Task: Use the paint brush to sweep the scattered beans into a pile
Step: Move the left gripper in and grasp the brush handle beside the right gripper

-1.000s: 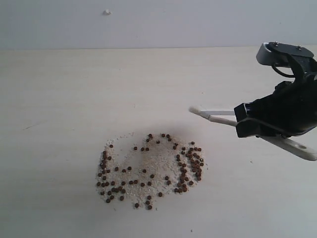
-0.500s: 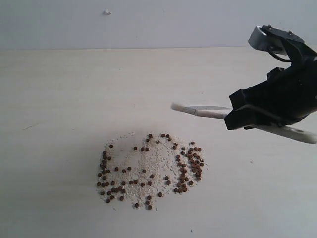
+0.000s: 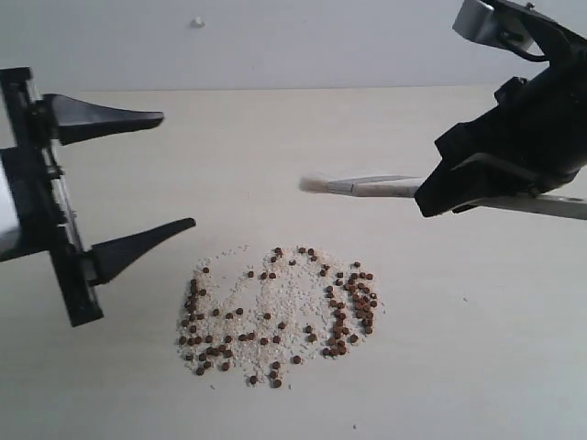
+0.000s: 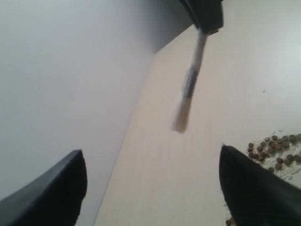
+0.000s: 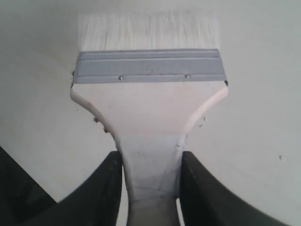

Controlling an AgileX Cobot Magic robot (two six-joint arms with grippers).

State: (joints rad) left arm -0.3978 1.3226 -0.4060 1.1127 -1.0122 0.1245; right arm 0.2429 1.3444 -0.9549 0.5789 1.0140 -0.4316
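The reddish-brown beans (image 3: 275,316) lie scattered in a rough ring on the table, mixed with fine white grains; a few beans (image 4: 275,148) show in the left wrist view. My right gripper (image 3: 431,197) is shut on the paint brush (image 3: 367,187), held edge-on in the air above and right of the beans, bristles pointing left. In the right wrist view the paint brush (image 5: 148,99) shows its pale handle, silver ferrule and whitish bristles between my right gripper (image 5: 151,172) fingers. My left gripper (image 3: 170,174) stands open at the left, up and left of the beans, nothing between its fingers (image 4: 51,193).
The pale table (image 3: 275,147) runs back to a grey wall (image 3: 275,41) bearing a small white speck (image 3: 197,21). The brush (image 4: 190,84) hangs in the air ahead of the left gripper.
My right gripper has lifted and carried the brush leftward, above the beans' upper right side. The left gripper has come into view at the left, open.
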